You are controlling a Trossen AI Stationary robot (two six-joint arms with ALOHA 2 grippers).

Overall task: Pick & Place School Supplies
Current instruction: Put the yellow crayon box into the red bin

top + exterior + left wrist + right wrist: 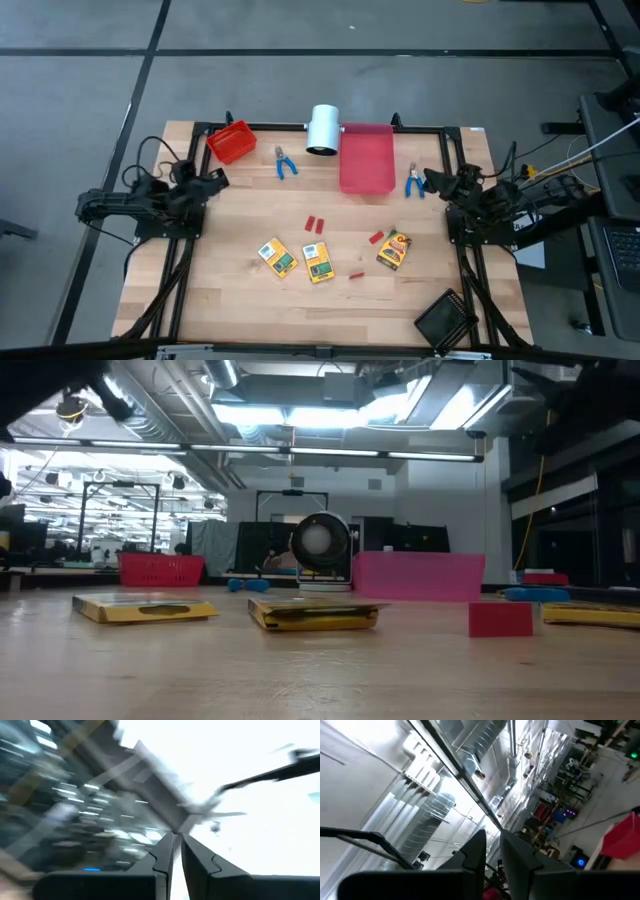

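Moving, still folded at opposite table edges, the left gripper (218, 181) and right gripper (437, 183) are nearly clenched, grasping nothing; three yellow-orange boxes (318, 262) lie mid-table between them, the rightmost box (394, 250) nearer the right gripper.

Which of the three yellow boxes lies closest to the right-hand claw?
The yellow box lying alone toward the table's right side, next to a tiny red block. The other two boxes sit together near the middle.
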